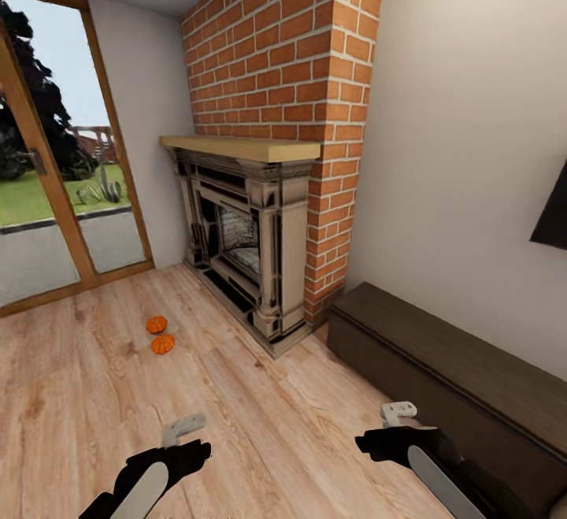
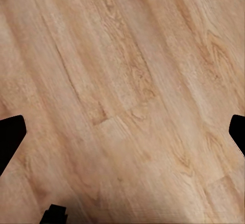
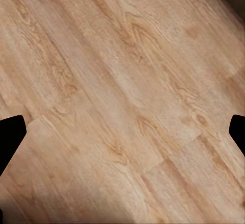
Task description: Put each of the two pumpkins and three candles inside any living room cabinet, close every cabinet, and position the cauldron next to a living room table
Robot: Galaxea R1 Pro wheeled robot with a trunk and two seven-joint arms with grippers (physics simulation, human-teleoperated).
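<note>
Open fingers [image 2: 10,137] hover; pumpkins [image 1: 160,335] beside fireplace [image 1: 244,239].

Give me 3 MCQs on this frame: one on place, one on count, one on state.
1. Where do the pumpkins lie?
A. on the wooden floor in front of the fireplace
B. on the mantel
C. on top of the cabinet

2. How many pumpkins are in view?
A. one
B. two
C. four

3. What state are the grippers in?
A. both shut on pumpkins
B. left shut on a candle, right open
C. both open and holding nothing

Answers:
1. A: the head view shows them on the floorboards, left of the fireplace base.
2. B: two orange pumpkins lie close together.
3. C: for the left gripper and the right gripper, each wrist view shows dark fingertips at opposite edges with only bare floor between; the dark cabinet sits by the right arm.
</note>
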